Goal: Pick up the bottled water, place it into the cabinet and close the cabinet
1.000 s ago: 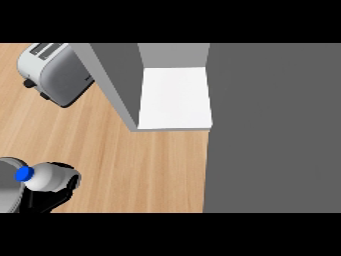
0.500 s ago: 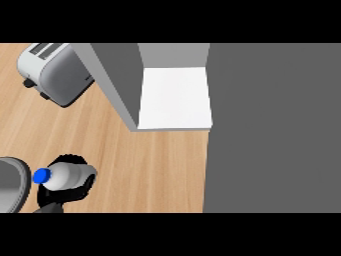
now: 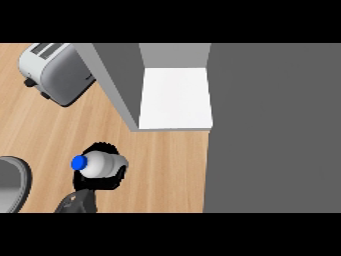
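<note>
The bottled water (image 3: 105, 164), pale with a blue cap (image 3: 78, 162), is held over the wooden counter at the lower left, its cap pointing left. My left hand (image 3: 99, 183) is shut on it, black fingers curled round its body from below and behind. The open cabinet shows a white shelf floor (image 3: 174, 97) up and to the right of the bottle, with a grey side panel (image 3: 115, 82) along its left. A rounded grey object (image 3: 2, 185) shows at the left edge.
A silver toaster (image 3: 55, 72) stands on the counter (image 3: 25, 125) at the upper left, close to the cabinet's panel. A broad grey cabinet surface (image 3: 284, 125) fills the right side. Bare wood lies between the bottle and the shelf.
The left hand has carried the bottle to the right and slightly away from me, nearer the cabinet opening. The toaster and cabinet have not moved.
</note>
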You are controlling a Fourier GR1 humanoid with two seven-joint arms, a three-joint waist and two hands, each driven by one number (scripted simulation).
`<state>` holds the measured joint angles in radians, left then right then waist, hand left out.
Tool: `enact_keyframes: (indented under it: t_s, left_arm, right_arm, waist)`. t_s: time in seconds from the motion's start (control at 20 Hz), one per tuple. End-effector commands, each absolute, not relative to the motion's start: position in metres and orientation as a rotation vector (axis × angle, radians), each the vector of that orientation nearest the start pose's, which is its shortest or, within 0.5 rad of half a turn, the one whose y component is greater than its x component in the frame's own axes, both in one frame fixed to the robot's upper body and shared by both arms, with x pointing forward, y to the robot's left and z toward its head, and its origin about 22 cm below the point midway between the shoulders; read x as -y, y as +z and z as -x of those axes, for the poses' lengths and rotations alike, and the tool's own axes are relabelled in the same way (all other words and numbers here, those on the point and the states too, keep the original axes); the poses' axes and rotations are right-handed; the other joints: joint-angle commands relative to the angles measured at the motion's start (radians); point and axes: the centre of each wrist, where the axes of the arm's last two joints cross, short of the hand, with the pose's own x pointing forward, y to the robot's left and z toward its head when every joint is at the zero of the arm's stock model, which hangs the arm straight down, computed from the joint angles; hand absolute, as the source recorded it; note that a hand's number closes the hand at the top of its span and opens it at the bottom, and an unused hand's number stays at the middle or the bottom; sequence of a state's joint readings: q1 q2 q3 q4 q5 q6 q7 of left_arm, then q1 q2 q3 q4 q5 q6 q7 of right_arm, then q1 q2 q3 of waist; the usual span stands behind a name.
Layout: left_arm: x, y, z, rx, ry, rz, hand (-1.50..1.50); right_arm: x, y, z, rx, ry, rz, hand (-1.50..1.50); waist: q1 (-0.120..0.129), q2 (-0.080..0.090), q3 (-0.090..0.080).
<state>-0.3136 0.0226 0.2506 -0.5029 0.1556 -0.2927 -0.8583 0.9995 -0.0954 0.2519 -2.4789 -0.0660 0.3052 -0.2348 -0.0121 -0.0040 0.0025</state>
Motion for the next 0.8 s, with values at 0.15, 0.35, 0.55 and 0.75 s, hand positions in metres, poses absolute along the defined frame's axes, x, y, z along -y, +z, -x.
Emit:
enact_keyframes:
  t_s: [0.15, 0.35, 0.55, 0.75]
  left_arm:
    - [-0.199, -0.132, -0.275, 1.65, 0.285, 0.354, 1.5]
    - [-0.176, -0.103, -0.292, 1.65, 0.254, 0.373, 1.5]
    - [-0.141, -0.07, -0.301, 1.752, 0.14, 0.295, 1.5]
    - [-0.115, -0.047, -0.305, 1.759, 0.092, 0.271, 1.5]
  right_arm:
    - [0.236, 0.108, -0.031, 1.817, 0.085, -0.211, -1.5]
    - [0.241, 0.111, -0.026, 1.801, 0.064, -0.193, -1.5]
    - [0.237, 0.108, -0.032, 1.809, 0.056, -0.184, -1.5]
    - [0.235, 0.122, -0.042, 1.825, 0.057, -0.18, -1.5]
  waist:
    - [-0.002, -0.006, -0.002]
    - [-0.002, -0.005, -0.002]
    - [0.004, -0.005, -0.001]
    - [0.01, 0.003, -0.003]
